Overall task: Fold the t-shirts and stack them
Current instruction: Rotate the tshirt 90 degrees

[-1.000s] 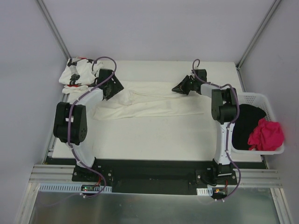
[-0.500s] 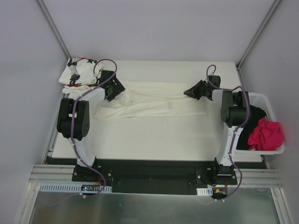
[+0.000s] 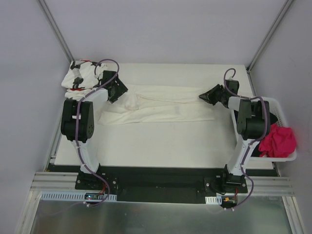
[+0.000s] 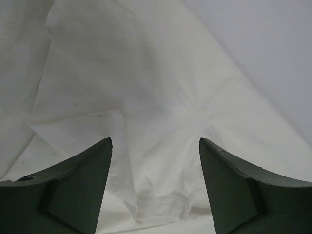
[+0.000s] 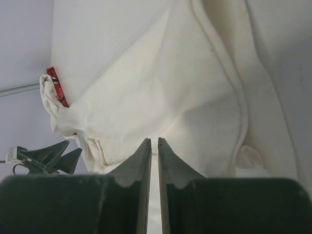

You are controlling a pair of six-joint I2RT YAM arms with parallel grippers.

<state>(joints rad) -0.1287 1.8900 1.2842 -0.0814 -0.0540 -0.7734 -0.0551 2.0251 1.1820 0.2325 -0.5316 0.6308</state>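
The cream-white t-shirt [image 3: 165,105] lies stretched in a long band across the table. My left gripper [image 3: 121,92] hovers open over its left end, and the sleeve hem [image 4: 161,209] lies between the wide-apart fingers [image 4: 87,170], untouched. My right gripper [image 3: 202,96] is at the shirt's right end, its jaws closed to a thin slit with no cloth between them. The star-print t-shirt [image 3: 80,75] sits bunched at the back left corner; its red mark [image 5: 56,90] shows in the right wrist view.
A white perforated basket [image 3: 265,101] stands at the table's right edge, holding a black cloth [image 3: 274,118] and a pink cloth [image 3: 278,141]. Grey walls close in the back and sides.
My right gripper has travelled right toward the basket, while the cream shirt's right end has stayed about where it was. The left gripper has shifted slightly back and left, still open.
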